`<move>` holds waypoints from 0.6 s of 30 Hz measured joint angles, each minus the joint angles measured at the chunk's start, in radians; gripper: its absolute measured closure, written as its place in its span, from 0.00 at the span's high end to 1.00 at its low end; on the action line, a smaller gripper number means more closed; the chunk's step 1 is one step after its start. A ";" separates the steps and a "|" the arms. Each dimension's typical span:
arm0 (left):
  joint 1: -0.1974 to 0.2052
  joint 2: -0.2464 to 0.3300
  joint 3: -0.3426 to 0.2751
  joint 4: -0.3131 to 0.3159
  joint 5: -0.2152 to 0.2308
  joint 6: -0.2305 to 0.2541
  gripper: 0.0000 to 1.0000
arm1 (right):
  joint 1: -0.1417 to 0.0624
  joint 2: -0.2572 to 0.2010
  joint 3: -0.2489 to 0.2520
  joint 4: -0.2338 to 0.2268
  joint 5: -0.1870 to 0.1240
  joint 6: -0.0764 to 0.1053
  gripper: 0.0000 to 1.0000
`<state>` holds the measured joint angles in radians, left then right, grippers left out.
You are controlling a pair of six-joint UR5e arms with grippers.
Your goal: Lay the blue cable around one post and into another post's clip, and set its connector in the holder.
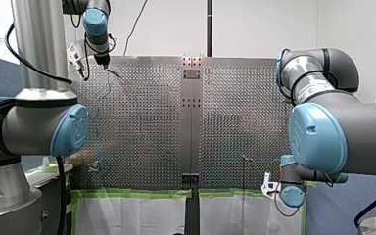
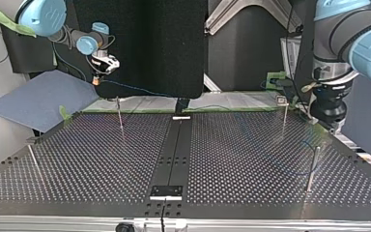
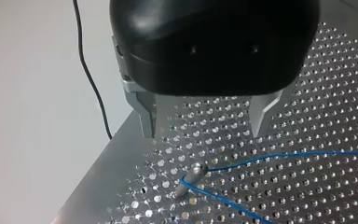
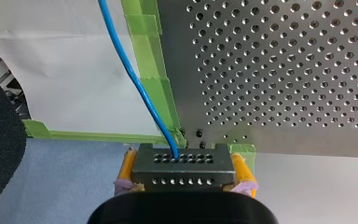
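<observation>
The robot's left claw point(image 3: 203, 133), black with metal fingers point(image 3: 147, 121), stands open and empty just above a slim post point(image 3: 191, 179) near a corner of the perforated worktop point(image 3: 307, 196). The blue cable point(image 3: 284, 156) bends around that post, touching it, and both of its runs lead away over the holes. In the top view this claw hangs at about three o'clock, with the looped post at about four o'clock beneath it.

The right claw point(image 4: 184, 163) is closed on the cable's connector point(image 4: 184, 170), a dark block dotted with small holes, clamped between yellow pads point(image 4: 128, 165). The cable leaves the connector's face and passes over the green tape point(image 4: 154, 70) along the worktop's edge. In the top view the right claw sits at about ten o'clock, raised beyond the worktop's far edge, and the cable stretches from it toward the centre. The connector is held in the air, clear of the worktop.
</observation>
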<state>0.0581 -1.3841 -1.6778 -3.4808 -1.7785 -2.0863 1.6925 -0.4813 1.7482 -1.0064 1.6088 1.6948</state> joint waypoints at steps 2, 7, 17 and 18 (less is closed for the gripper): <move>-0.005 0.001 0.000 0.000 0.002 0.012 1.00 | 0.000 0.000 0.000 0.001 -0.002 -0.002 0.00; -0.024 0.019 0.000 0.007 0.021 0.038 1.00 | 0.004 -0.002 0.001 0.014 -0.023 -0.023 0.00; -0.073 0.067 -0.033 0.082 0.103 0.053 1.00 | 0.016 -0.037 0.006 0.051 -0.048 -0.030 0.00; -0.080 0.063 -0.036 0.090 0.111 0.055 1.00 | 0.018 -0.045 0.011 0.053 -0.048 -0.030 0.00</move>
<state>-0.0221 -1.3211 -1.7138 -3.3905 -1.6673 -2.0310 1.7103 -0.5265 1.7591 -0.9530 1.5608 1.6648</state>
